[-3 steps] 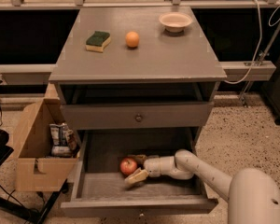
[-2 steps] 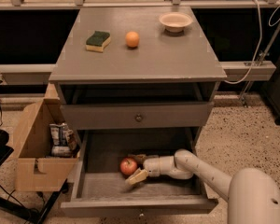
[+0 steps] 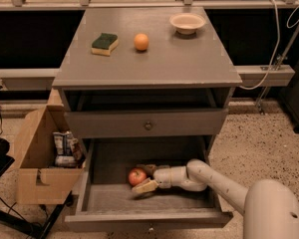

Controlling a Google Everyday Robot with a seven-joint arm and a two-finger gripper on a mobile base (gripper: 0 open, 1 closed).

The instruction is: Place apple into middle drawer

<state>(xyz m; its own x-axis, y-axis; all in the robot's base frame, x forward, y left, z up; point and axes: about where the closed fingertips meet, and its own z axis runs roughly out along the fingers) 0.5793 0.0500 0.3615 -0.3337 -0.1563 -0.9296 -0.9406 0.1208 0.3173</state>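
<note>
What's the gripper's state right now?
Gripper: down in the middle drawer, right against the apple; still open, and closing.

The red apple (image 3: 137, 176) sits on the grey floor of the middle drawer (image 3: 114, 199), beside the cream-white gripper (image 3: 143, 179) reaching in. On the grey cabinet (image 3: 179, 63): green-and-yellow sponge (image 3: 105, 43), orange fruit (image 3: 141, 42), pale cream bowl (image 3: 187, 22).
</note>
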